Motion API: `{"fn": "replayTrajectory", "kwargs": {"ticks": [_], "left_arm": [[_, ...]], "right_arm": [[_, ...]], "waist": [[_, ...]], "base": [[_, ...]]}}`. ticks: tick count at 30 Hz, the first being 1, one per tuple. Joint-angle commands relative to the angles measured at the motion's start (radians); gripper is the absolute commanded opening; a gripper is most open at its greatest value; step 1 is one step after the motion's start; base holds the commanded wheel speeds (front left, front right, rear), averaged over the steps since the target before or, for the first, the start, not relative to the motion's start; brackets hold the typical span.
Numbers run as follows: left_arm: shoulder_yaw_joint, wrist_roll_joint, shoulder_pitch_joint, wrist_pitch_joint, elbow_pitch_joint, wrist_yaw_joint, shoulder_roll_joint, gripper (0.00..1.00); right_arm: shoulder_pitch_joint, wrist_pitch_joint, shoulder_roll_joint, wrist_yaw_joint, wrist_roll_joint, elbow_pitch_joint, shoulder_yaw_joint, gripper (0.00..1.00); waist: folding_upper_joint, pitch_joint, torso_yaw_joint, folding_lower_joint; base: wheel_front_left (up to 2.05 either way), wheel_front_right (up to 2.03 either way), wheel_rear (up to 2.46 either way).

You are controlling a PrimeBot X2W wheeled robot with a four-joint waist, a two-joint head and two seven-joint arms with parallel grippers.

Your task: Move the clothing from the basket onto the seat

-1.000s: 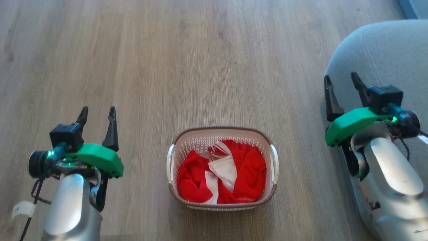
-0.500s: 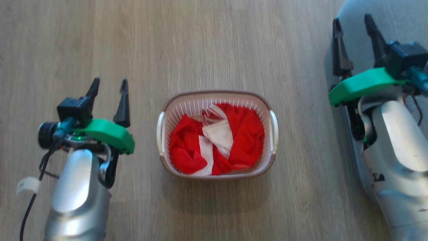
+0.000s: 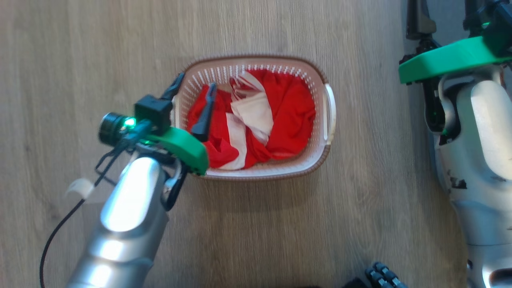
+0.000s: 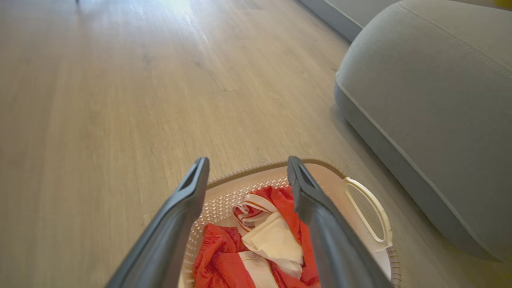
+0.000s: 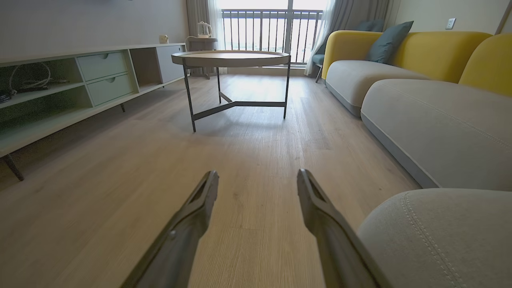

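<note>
Left tool [image 3: 193,95], spread apart, has swung in from the floor [image 3: 80,60] to hang over the left rim of the basket [image 3: 316,160], partly above the red clothing [image 3: 288,108] heaped inside; right tool [image 5: 257,175] also spread, beside the seat [image 5: 440,236]

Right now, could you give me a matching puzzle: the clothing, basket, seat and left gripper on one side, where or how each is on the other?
Things:
1 clothing
2 basket
3 seat
4 left gripper

Descriptions:
A open, above the basket's left side
B grey, to the robot's right of the basket
C standing on the wooden floor
D bunched up inside the basket

Pairs: 1-D; 2-C; 3-B; 4-A
</note>
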Motion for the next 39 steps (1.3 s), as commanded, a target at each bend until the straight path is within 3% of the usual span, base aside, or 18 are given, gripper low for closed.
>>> {"fn": "replayTrajectory", "kwargs": {"ticks": [1, 13, 28, 39], "left_arm": [[0.011, -0.006, -0.026, -0.008, -0.021, -0.006, 0.011, 1.00], [-0.242, -0.040, -0.201, -0.008, 0.063, -0.006, 0.009, 1.00], [-0.390, -0.030, -0.386, -0.008, 0.246, -0.006, 0.083, 1.00], [-0.483, -0.009, -0.536, -0.008, 0.442, -0.006, 0.096, 1.00]], "right_arm": [[-0.011, -0.005, 0.015, 0.007, -0.010, -0.038, 0.014, 1.00], [-0.070, -0.005, 0.047, 0.007, -0.021, -0.085, 0.035, 1.00], [-0.140, -0.005, 0.106, 0.007, -0.004, -0.163, 0.081, 1.00], [-0.140, -0.005, 0.111, 0.007, 0.072, -0.209, 0.093, 1.00]], "waist": [[0.0000, 0.044, -0.013, -0.0002], [0.0000, 0.228, -0.062, -0.0002], [0.0000, 0.412, -0.182, -0.0002], [0.0000, 0.487, -0.244, -0.0002]], "base": [[0.00, 0.00, 0.00], [0.00, 0.00, 0.00], [0.00, 0.00, 0.00], [0.00, 0.00, 0.00]]}}
